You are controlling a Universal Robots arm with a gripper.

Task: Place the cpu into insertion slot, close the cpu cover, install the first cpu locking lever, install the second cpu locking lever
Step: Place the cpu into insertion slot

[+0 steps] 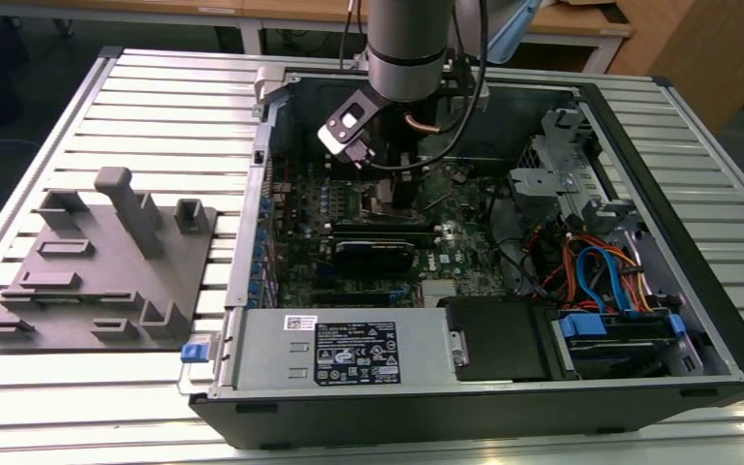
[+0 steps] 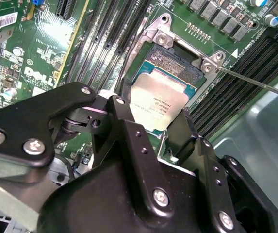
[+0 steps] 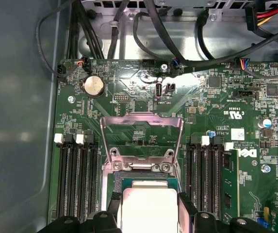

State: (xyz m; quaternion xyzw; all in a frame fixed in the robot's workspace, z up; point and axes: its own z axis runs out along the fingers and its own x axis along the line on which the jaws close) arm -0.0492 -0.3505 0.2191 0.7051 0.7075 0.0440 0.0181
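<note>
My gripper (image 2: 152, 110) is shut on the cpu (image 2: 160, 99), a pale silver square chip held by its two side edges between the black fingers (image 2: 124, 116). The chip hangs just over the insertion slot (image 2: 173, 67), part of whose contact field shows beyond it. In the first wrist view the gripper (image 3: 149, 201) holds the cpu (image 3: 148, 211) in front of the cpu cover (image 3: 141, 120), a silver frame plate swung up and open. A thin locking lever (image 2: 255, 82) sticks out beside the socket. In the exterior view the arm (image 1: 405, 58) reaches down into the computer case.
Long black memory slots (image 3: 78, 179) flank the socket on both sides. Cables (image 3: 177, 39) run along the motherboard's edge, near a coin battery (image 3: 93, 86). The case wall (image 1: 708, 242) and a drive bay with orange and blue cables (image 1: 599, 266) lie at the exterior view's right. A grey fixture (image 1: 101, 262) sits at its left.
</note>
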